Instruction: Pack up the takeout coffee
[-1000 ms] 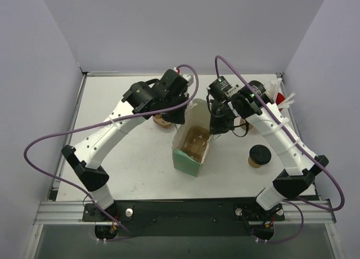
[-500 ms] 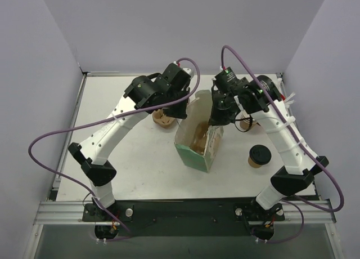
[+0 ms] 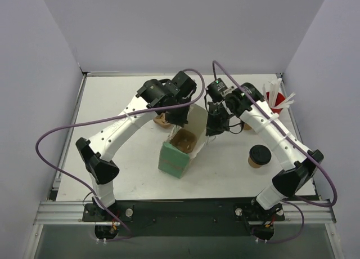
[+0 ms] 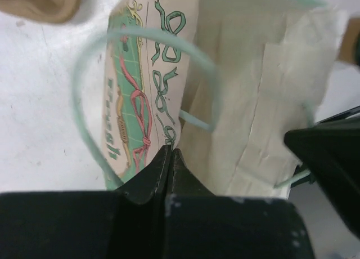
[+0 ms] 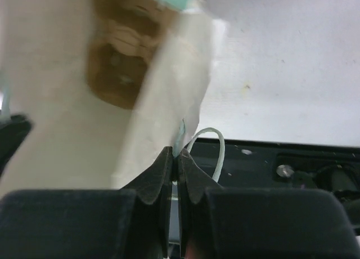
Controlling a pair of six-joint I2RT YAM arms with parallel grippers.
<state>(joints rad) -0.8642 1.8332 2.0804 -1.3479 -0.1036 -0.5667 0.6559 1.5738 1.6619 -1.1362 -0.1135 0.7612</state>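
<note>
Left end effector tight on bag rim

a paper bag is seen open and tilted at the middle of the white counter. it is green on the outside and pale within. green and red ribbons are printed on one side panel. a brown moulded pulp carrier is lodged inside the bag. a red cup of white sticks is set at the counter's far right corner.
</note>
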